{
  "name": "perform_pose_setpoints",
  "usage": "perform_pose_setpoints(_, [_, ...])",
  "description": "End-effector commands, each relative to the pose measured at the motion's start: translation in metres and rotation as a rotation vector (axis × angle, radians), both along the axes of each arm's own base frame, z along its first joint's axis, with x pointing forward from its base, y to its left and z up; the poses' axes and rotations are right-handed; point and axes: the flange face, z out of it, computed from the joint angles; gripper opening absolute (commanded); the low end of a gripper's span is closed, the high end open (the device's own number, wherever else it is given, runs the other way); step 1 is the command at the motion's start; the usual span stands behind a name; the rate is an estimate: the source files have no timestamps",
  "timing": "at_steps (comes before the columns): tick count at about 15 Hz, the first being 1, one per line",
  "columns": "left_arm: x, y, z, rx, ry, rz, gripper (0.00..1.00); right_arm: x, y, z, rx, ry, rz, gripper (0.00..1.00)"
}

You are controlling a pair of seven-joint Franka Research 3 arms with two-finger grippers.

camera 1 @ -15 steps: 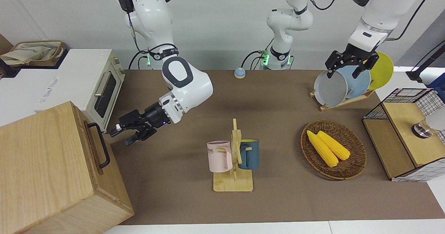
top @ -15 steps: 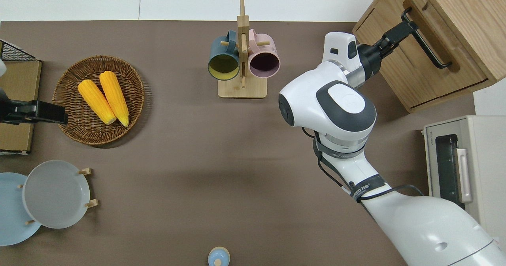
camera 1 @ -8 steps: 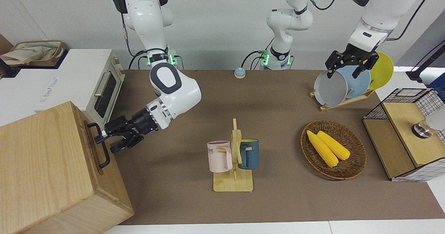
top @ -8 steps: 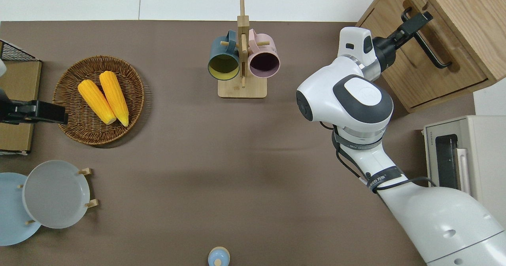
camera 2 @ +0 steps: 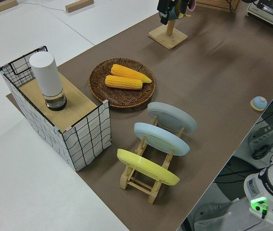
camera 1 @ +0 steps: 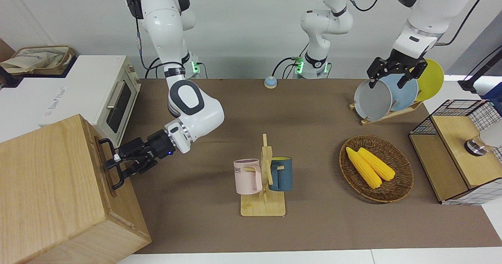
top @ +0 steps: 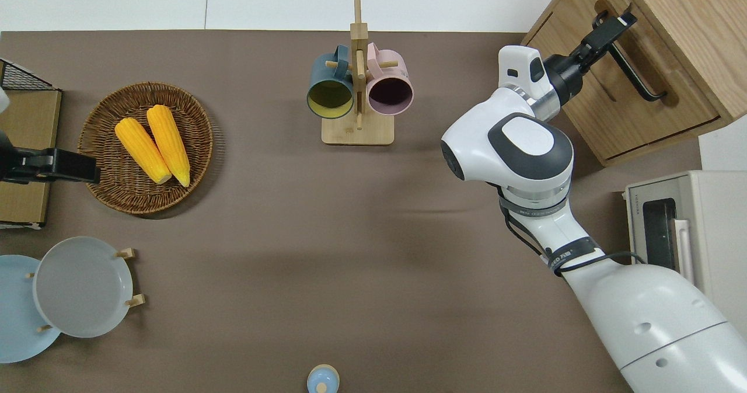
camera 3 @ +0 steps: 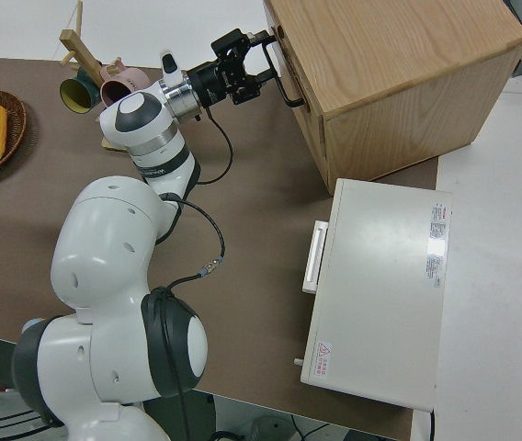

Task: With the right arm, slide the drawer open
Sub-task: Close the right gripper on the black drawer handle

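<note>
Brown worktop [camera 1: 313, 111], drawer [top: 627, 98] still closed: right end effector [camera 1: 116, 163] straddles the handle [camera 1: 112, 164], fingers seemingly apart, so clamp then pull.

Brown table [top: 262, 218] carries basket [top: 105, 188], mug stand [top: 357, 133].

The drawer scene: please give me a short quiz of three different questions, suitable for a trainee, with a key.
1. True or false: the drawer is already pulled far out of its wooden box.
2. Where is the right gripper? A) at the black bar handle B) over the corn basket C) at the toaster oven
3. Fill in: two mugs hang on the wooden rack, one pink and one ____.

Key: 1 false; 2 A; 3 blue. The left arm is parked.
</note>
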Motion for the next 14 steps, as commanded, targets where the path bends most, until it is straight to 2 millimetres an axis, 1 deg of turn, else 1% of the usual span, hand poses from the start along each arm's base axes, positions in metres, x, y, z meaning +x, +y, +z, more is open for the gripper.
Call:
perform_pose_setpoints(1, [0.0041,0.0,0.0023,0.016,-0.008,-0.008,1.0,0.0013,-0.0027,-0.0087,-0.043,-0.009,0.02,0.81])
perform_pose_setpoints(4, [0.0041,0.0,0.0023,0.016,-0.008,-0.008,1.0,0.0001,-0.0015,-0.008,-0.058,-0.015,0.003,0.509])
perform_pose_setpoints(5, [0.0041,0.0,0.0023,0.016,-0.008,-0.008,1.0,-0.0002,-0.0013,-0.0087,-0.06,-0.017,-0.002,0.444])
perform_pose_setpoints(7, [0.0041,0.0,0.0023,0.016,-0.008,-0.008,1.0,-0.0026,0.0031,-0.0083,-0.052,-0.028,-0.018,0.41])
perform_pose_setpoints(9, [0.0041,0.0,0.0023,0.016,-0.008,-0.008,1.0,-0.0044,0.0016,-0.0066,-0.048,-0.057,-0.048,0.41])
perform_pose_setpoints(12, [0.0041,0.0,0.0023,0.016,-0.008,-0.008,1.0,-0.0048,-0.0016,-0.0114,-0.039,-0.092,-0.069,0.41])
perform_pose_setpoints(13, [0.0041,0.0,0.0023,0.016,-0.008,-0.008,1.0,-0.0064,0.0034,-0.0108,-0.042,-0.096,-0.072,0.379])
perform_pose_setpoints(14, [0.0041,0.0,0.0023,0.016,-0.008,-0.008,1.0,-0.0077,0.0053,-0.0109,-0.038,-0.096,-0.08,0.318])
